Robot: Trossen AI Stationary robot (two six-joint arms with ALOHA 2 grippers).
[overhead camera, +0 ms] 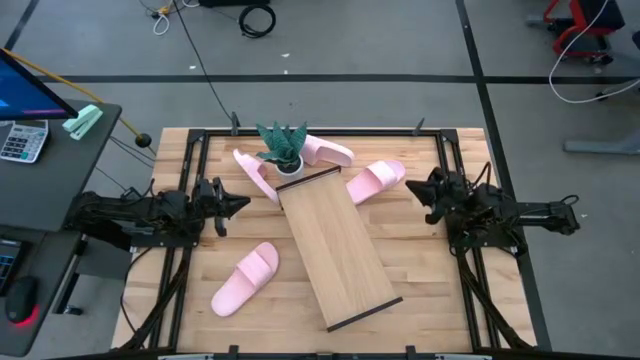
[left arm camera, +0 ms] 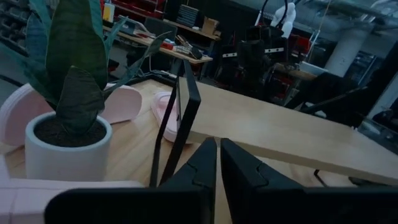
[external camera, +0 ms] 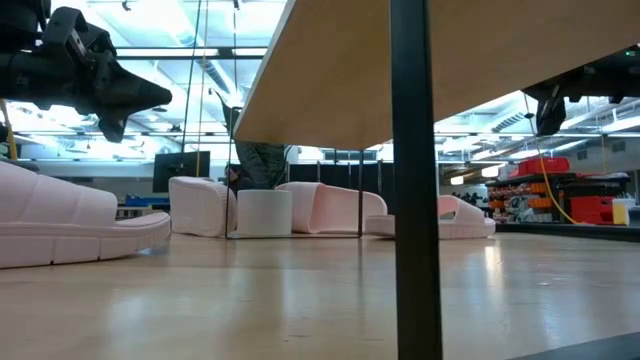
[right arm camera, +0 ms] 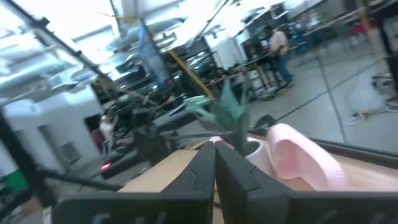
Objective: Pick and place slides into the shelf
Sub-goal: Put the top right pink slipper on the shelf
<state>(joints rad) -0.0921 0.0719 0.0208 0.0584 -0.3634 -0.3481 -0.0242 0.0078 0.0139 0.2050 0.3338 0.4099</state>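
Shelf point(overhead camera: 335, 245) lies between both closed, empty pincers.

shelf point(external camera: 330, 70) overhead, slides point(external camera: 60, 215) on tbl

The shelf point(overhead camera: 337, 248) lies mid-table, three slides point(overhead camera: 375, 181) and a plant point(overhead camera: 284, 150) behind it, one slide point(overhead camera: 245, 278) left.

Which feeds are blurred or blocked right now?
Right wrist view: motion-smeared, only a pale pink foam slide reads clearly. Low view: a dark metal rail and the long light-wood shelf board block the middle. High view: clear.
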